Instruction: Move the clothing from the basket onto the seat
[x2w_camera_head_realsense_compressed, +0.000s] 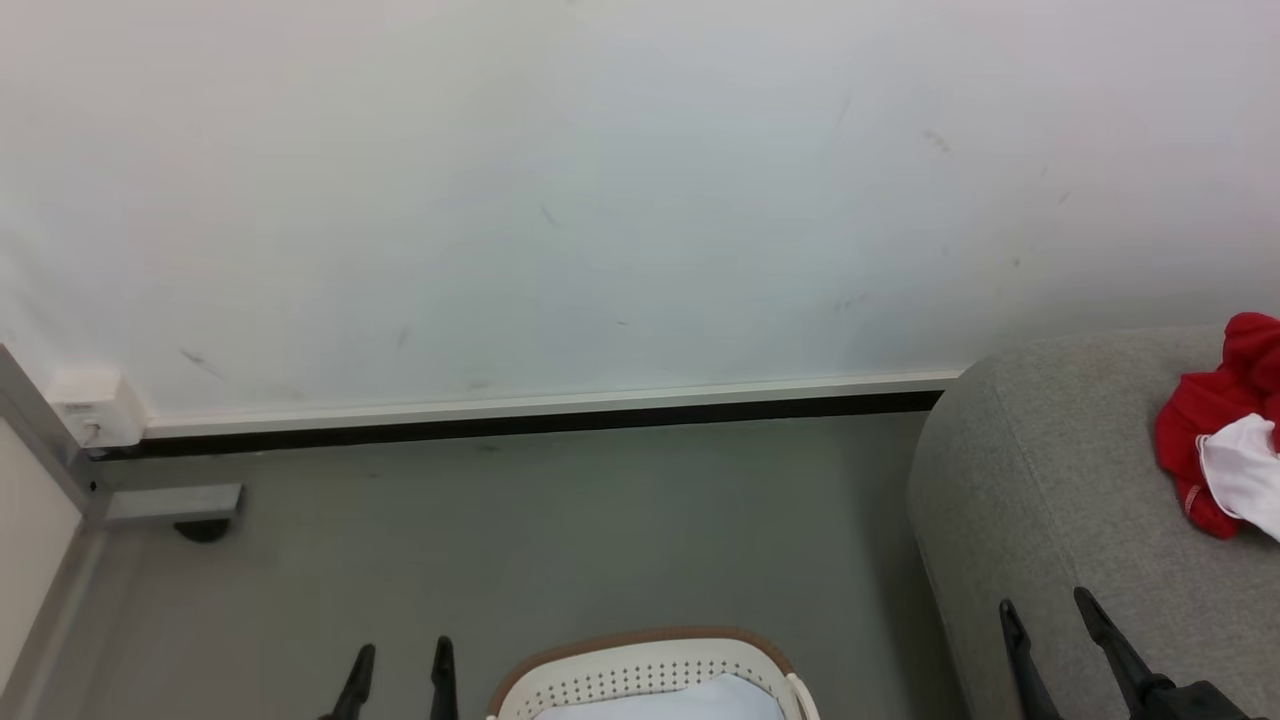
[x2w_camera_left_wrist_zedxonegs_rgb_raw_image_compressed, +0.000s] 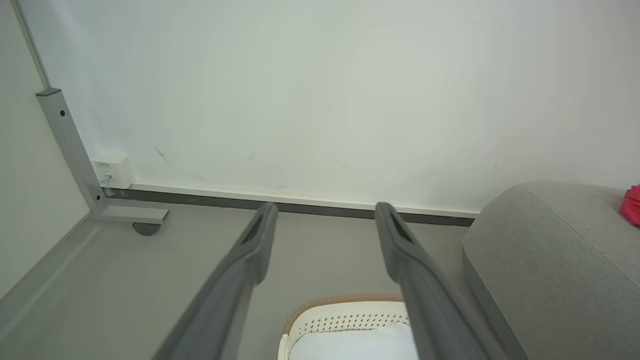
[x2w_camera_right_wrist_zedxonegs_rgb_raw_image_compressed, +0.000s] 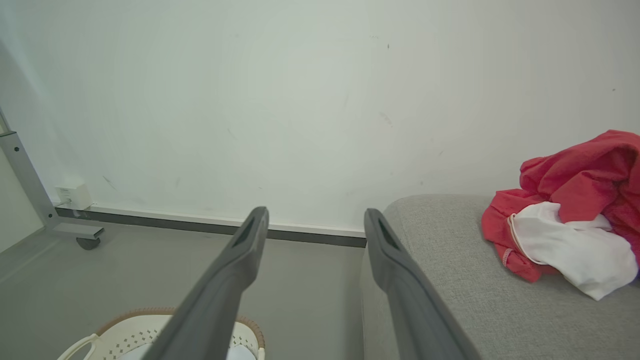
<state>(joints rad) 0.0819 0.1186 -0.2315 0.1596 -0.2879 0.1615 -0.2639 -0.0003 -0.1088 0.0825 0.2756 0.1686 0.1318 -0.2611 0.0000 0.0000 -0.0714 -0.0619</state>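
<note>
Our left gripper (x2w_camera_head_realsense_compressed: 404, 648) and right gripper (x2w_camera_head_realsense_compressed: 1045, 600) both hang spread wide, holding nothing. The clothing (x2w_camera_head_realsense_compressed: 1215, 420) lies on the seat (x2w_camera_head_realsense_compressed: 1050, 480), far and right of the right gripper, our nearer arm. The basket (x2w_camera_head_realsense_compressed: 650, 670) sits near, between our grippers, showing a pale sheet (x2w_camera_head_realsense_compressed: 690, 702).

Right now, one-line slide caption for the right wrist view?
Open, empty right claw facing the wall; basket at lower left, red-and-white clothing bunched on the grey seat at right.

Woven grey seat (x2w_camera_head_realsense_compressed: 1050, 480), perforated plastic basket (x2w_camera_head_realsense_compressed: 640, 672)
</note>
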